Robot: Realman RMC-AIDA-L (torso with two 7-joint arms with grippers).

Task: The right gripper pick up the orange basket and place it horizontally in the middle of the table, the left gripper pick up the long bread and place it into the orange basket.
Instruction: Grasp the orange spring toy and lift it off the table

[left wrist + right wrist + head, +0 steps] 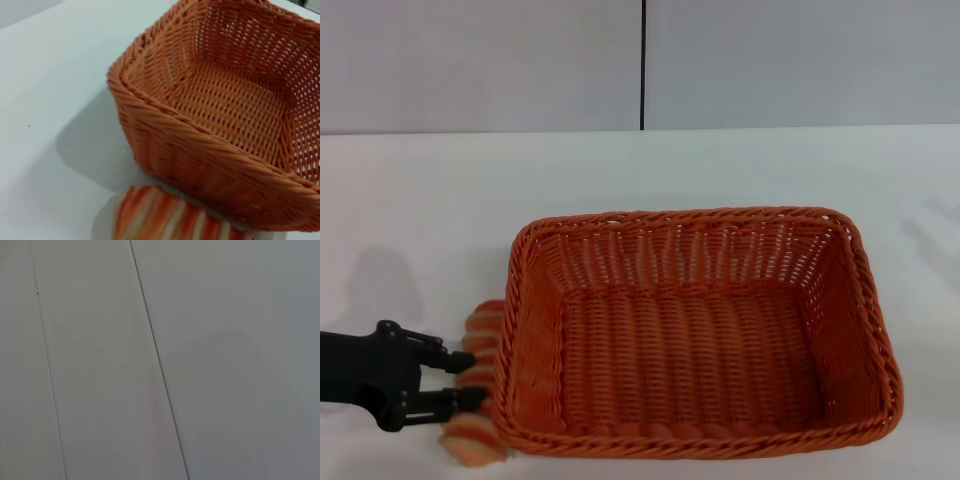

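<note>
The orange basket [695, 340] sits upright and empty on the white table [420, 200], its long side running left to right; the left wrist view shows its near corner [165, 125]. The long bread [478, 378], striped orange and cream, lies on the table against the basket's left wall and also appears in the left wrist view [165, 217]. My left gripper [470, 383] reaches in from the left with its two black fingers spread over the loaf's middle, a band of bread showing between them. The right gripper is out of view.
A grey wall with a dark vertical seam [643, 65] stands behind the table. The right wrist view shows only grey panels with thin seams [160, 365]. Bare white tabletop lies behind the basket and to its right.
</note>
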